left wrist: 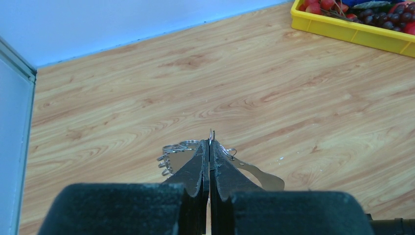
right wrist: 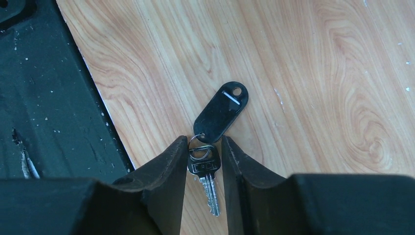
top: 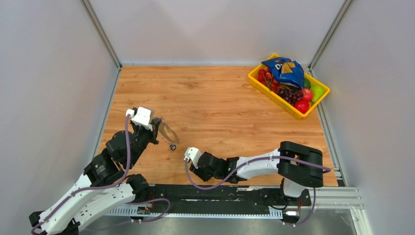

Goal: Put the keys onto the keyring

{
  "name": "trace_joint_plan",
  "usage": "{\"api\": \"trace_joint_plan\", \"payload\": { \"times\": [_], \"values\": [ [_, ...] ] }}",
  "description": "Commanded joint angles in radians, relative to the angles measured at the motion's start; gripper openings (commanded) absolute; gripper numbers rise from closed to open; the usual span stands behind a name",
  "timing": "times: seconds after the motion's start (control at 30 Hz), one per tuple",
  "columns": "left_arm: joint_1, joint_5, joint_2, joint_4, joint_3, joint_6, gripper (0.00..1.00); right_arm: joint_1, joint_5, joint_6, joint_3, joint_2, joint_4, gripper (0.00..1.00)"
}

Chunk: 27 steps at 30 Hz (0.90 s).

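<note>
Tightly clenched, the left hand (left wrist: 209, 149) presses its two fingers together on the thin edge of the one keyring (top: 170, 132). In the wrist view that edge pokes up just past the fingertips. From above, the keyring stands out to the right of the hand as a single silver-grey hoop over the counter (top: 220, 98). Just beyond the fingers, beside that edge, show a cluster of small wire rings (left wrist: 173, 149) on the left, too tangled to count, and one flat silver blade (left wrist: 262, 178) on the right. The right hand (right wrist: 203, 159) is low at the near edge of the counter, a little to the right of the hoop. Its two fingers are set a narrow way apart with the head of one key (right wrist: 204, 164) between them; whether they pinch it or only flank it I cannot tell. That key's short blade points back between the fingers. A small ring joins its head to one black tag (right wrist: 221, 113), which lies over the wood just beyond the fingertips. Well apart, in the far right corner, sits one yellow basket (top: 271, 97) holding fruit and one blue bag (top: 284, 71).
</note>
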Motion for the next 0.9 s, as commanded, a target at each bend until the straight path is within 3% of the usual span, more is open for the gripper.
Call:
{"api": "trace_joint_plan", "payload": {
  "times": [0.0,0.3,0.87],
  "values": [
    [0.000,-0.006,-0.001,0.063,0.005,0.015,0.00,0.003,0.005,0.016,0.014,0.028,0.023,0.32],
    [0.001,-0.011,0.001,0.064,0.003,0.015,0.00,0.003,0.010,0.020,0.001,-0.003,0.010,0.00],
    [0.000,0.051,-0.006,0.067,0.010,0.003,0.00,0.000,0.033,0.008,-0.047,-0.268,-0.087,0.00]
  ]
}}
